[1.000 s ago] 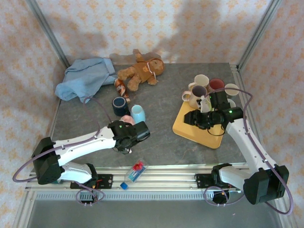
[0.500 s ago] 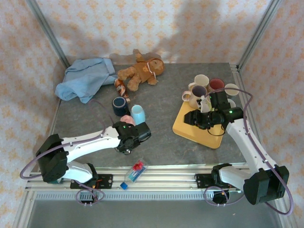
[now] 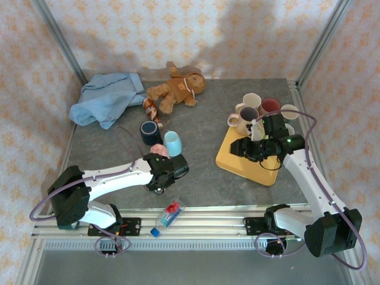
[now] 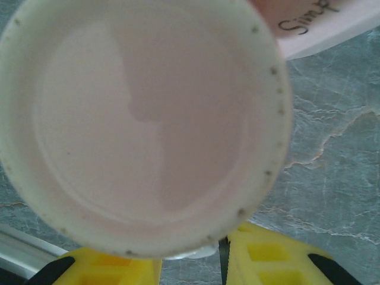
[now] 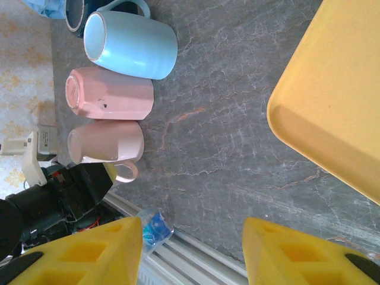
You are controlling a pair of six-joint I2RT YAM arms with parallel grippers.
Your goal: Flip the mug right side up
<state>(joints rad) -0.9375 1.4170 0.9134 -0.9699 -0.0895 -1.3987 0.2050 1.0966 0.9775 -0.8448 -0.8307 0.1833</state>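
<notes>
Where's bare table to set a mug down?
Bare table runs between the light blue mug and the yellow tray, and back toward the teddy bear. Crowded: the mug cluster behind the tray and the pink mugs at the left gripper.

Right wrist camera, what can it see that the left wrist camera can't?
Right wrist: a light blue mug, a yellow tray and a clear plastic pack with blue in it. Left wrist: printed letters on the pink mug, plus a very close look at the round bottom of the pale mug. Both: the pale mug, the pink mug beside it and the grey table.
</notes>
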